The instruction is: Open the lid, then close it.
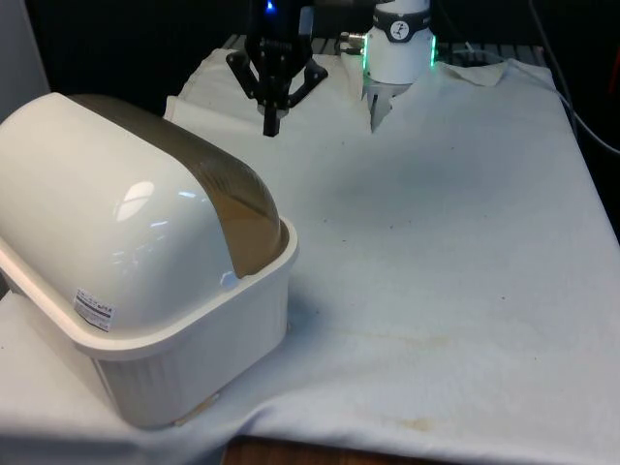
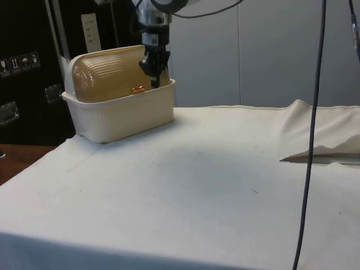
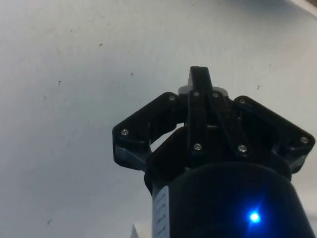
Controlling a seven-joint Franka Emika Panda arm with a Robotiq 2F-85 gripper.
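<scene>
One tool (image 1: 272, 124) pointing down, fingers together, above cloth (image 1: 436, 242), beyond bread box (image 1: 145, 281).

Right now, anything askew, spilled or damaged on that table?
Nothing spilled or broken. The bread box sits level, its brown roll lid shut. Only the white cloth is untidy: rucked at the far end, faintly stained near the front edge. The gripper hangs over bare cloth.

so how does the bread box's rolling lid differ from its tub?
The tinted translucent brown roll-top lid is curved and domed; the cream plastic tub beneath it is straight-walled with an outward-flaring rim. The lid carries fine horizontal ribbing and a small orange handle; the tub has vertical ribbing and no handle. The lid sits down in the closed position, untouched by the black pincer, which hangs over the cloth beyond the box. Both are ribbed plastic.
</scene>
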